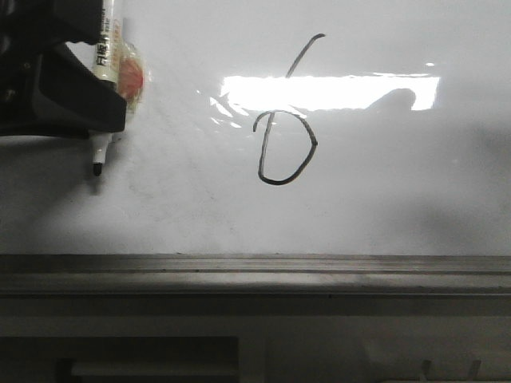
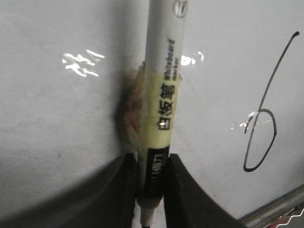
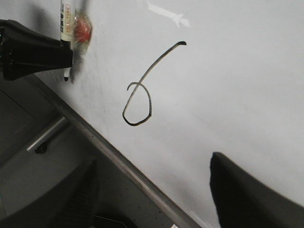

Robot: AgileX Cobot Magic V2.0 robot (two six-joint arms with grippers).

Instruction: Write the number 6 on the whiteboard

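The number 6 is drawn in thin black line near the middle of the whiteboard; it also shows in the left wrist view and the right wrist view. My left gripper is shut on a white marker wrapped in yellowish tape, at the upper left, well left of the 6. The marker's black tip points down, close to the board. In the left wrist view the marker sits between the black fingers. My right gripper is open and empty, near the board's lower edge.
A grey metal ledge runs along the board's bottom, also in the right wrist view. A bright rectangular light reflection crosses the 6's upper stroke. Faint grey smudges mark the board's left part.
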